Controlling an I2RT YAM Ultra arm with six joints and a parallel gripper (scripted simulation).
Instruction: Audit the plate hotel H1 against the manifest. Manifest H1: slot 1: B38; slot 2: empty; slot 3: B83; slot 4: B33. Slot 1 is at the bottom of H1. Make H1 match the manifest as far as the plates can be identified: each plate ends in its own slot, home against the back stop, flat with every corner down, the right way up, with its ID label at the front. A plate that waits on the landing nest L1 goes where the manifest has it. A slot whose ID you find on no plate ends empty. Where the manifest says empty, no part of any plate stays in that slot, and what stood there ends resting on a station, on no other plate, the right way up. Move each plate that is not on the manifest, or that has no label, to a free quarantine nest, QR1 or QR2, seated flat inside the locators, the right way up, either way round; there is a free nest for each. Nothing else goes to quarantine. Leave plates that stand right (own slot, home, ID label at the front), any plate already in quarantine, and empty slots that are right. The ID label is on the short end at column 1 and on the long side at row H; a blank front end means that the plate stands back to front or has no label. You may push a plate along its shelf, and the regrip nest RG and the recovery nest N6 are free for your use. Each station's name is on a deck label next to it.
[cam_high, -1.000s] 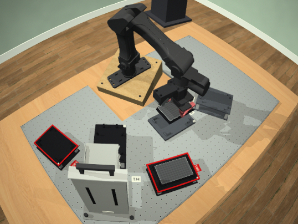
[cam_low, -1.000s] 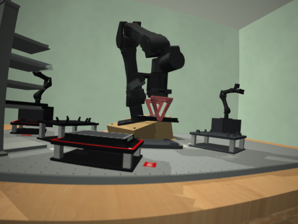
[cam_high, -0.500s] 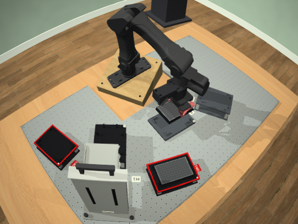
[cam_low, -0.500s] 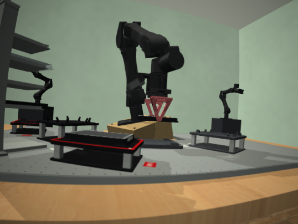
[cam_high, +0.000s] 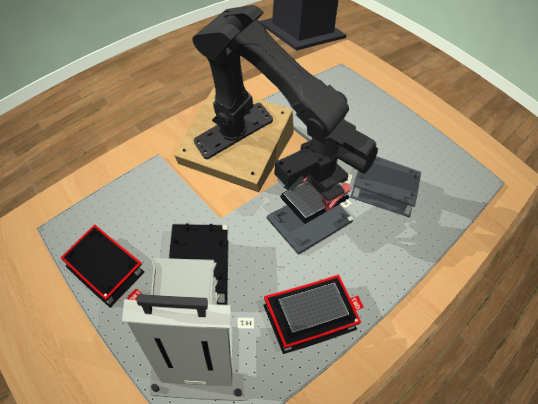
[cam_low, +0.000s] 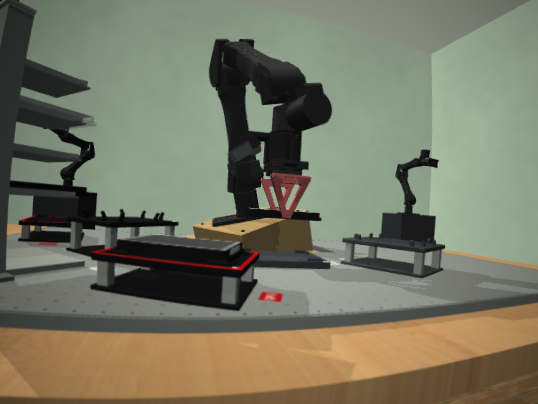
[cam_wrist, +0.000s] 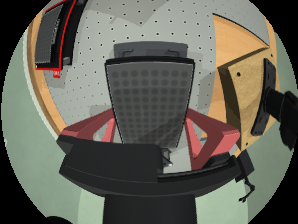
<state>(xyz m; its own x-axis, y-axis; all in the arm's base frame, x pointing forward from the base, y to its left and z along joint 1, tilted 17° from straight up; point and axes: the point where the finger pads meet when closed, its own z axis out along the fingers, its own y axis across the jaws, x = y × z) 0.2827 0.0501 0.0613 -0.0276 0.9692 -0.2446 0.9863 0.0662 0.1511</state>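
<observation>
My gripper (cam_high: 325, 197) has its red fingers shut on the long sides of a dark grey well plate (cam_high: 306, 200). It holds the plate level, wells up, a little above a flat dark nest (cam_high: 307, 225) in the middle of the deck. In the side view the fingers (cam_low: 286, 195) point down with the plate (cam_low: 280, 216) at their tips. The wrist view shows the plate (cam_wrist: 149, 92) between both fingers; I can read no ID label on it. The plate hotel H1 (cam_high: 185, 320) stands at the front left, seen from its back, so its slots are hidden.
A red-framed quarantine nest (cam_high: 312, 310) at the front holds another grey well plate. A second red-framed nest (cam_high: 101, 260) at the left is empty. A raised dark nest (cam_high: 386, 185) stands right of the gripper. A black nest (cam_high: 199, 245) lies behind the hotel.
</observation>
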